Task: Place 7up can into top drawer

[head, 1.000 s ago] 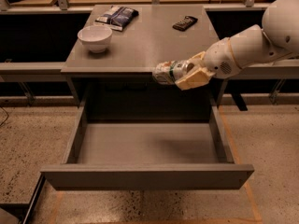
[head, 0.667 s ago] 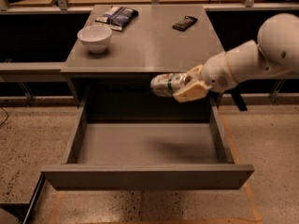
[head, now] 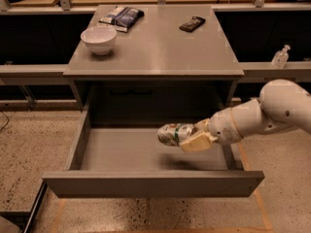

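The 7up can is silvery-white with green markings. It lies sideways in my gripper, which is shut on it. The gripper holds the can inside the open top drawer, over the right part of its grey floor and a little above it. A shadow lies on the floor below the can. My white arm reaches in from the right over the drawer's right wall.
On the grey table top stand a white bowl, a dark snack bag and a black remote-like device. A small clear bottle stands on the ledge at the right. The floor is speckled.
My gripper has moved down and slightly forward with the can, from the level of the table's front edge into the open drawer.
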Action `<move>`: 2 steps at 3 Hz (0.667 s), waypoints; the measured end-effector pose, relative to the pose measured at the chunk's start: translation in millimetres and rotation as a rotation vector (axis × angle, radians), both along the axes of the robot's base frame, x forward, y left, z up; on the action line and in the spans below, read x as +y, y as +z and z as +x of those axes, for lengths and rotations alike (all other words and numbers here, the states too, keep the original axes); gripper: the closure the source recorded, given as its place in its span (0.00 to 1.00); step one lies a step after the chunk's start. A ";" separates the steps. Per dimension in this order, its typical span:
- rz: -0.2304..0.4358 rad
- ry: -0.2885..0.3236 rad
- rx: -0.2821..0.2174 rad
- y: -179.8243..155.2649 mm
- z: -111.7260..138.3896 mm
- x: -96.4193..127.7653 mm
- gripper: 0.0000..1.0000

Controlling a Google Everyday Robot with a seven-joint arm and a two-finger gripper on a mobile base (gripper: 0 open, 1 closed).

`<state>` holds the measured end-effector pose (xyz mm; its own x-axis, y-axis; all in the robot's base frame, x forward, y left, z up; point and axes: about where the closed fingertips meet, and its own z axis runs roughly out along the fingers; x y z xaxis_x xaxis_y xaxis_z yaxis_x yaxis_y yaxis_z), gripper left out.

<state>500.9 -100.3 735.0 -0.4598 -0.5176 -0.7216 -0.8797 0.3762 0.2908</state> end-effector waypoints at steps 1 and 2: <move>0.013 -0.028 0.098 -40.4 -25.3 -3.1 1.00; 0.023 -0.055 0.151 -63.5 -40.0 -6.0 0.83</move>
